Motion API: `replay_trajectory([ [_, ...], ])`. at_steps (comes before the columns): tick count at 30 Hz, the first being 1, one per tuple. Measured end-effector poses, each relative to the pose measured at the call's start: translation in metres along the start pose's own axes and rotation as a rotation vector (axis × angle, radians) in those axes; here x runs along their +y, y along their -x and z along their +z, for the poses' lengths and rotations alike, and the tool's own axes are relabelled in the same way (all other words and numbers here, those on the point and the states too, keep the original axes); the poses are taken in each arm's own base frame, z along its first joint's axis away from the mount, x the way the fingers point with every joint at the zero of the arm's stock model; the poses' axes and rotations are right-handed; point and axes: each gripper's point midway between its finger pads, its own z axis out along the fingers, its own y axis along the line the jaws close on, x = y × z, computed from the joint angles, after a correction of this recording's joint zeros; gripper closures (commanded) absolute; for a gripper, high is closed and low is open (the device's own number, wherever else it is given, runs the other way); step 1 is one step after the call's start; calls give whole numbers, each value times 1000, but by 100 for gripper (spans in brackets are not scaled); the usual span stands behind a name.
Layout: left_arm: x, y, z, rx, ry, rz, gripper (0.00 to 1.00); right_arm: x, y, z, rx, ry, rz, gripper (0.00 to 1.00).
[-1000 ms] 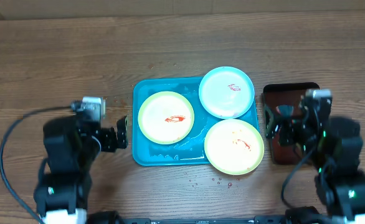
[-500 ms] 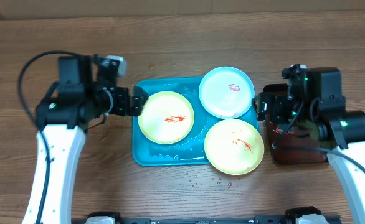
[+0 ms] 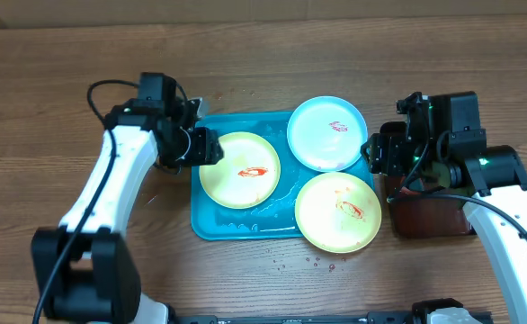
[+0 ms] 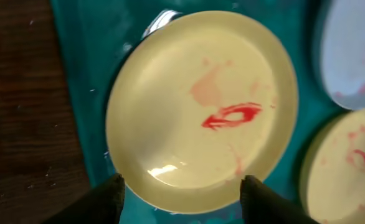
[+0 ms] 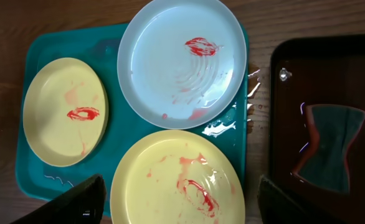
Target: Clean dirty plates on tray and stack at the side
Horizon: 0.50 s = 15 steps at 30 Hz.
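The turquoise tray (image 3: 214,222) holds three dirty plates with red smears: a yellow-green one at left (image 3: 239,169), a light blue one at back right (image 3: 326,133), and a yellow-green one at front right (image 3: 337,211) that overhangs the tray's rim. My left gripper (image 3: 205,147) is open over the left plate's left edge. In the left wrist view its fingers (image 4: 185,202) stand wide apart either side of that plate's (image 4: 201,106) rim. My right gripper (image 3: 376,155) is open and empty by the tray's right edge, above the front right plate (image 5: 176,180).
A dark red-brown tray (image 3: 425,222) lies right of the turquoise one, with a grey-green sponge (image 5: 329,146) in it. Water drops (image 3: 308,263) lie on the wooden table in front of the tray. The tray floor (image 5: 115,130) looks wet.
Both arms have come forward from the table's near edge. The left gripper has reached the left plate's edge. The right gripper has moved up to the tray's right side. The plates have not moved.
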Motion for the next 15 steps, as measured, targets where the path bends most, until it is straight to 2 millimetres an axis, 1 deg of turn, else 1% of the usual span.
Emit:
replay_trajectory([
  [2, 12, 0, 15, 25, 53, -66, 52, -3, 0, 0, 1, -17, 1, 21],
  [4, 21, 0, 26, 39, 93, -108, 52, -6, -2, 0, 6, -32, 3, 21],
  [8, 34, -2, 37, 58, 175, -161, 48, -8, -2, 0, 5, -46, 3, 21],
  [11, 42, 1, 45, 49, 221, -150, 47, -9, -2, 0, 5, -53, 4, 21],
  [15, 48, 1, 58, 66, 252, -134, 53, -9, -2, 0, 5, -53, 4, 21],
])
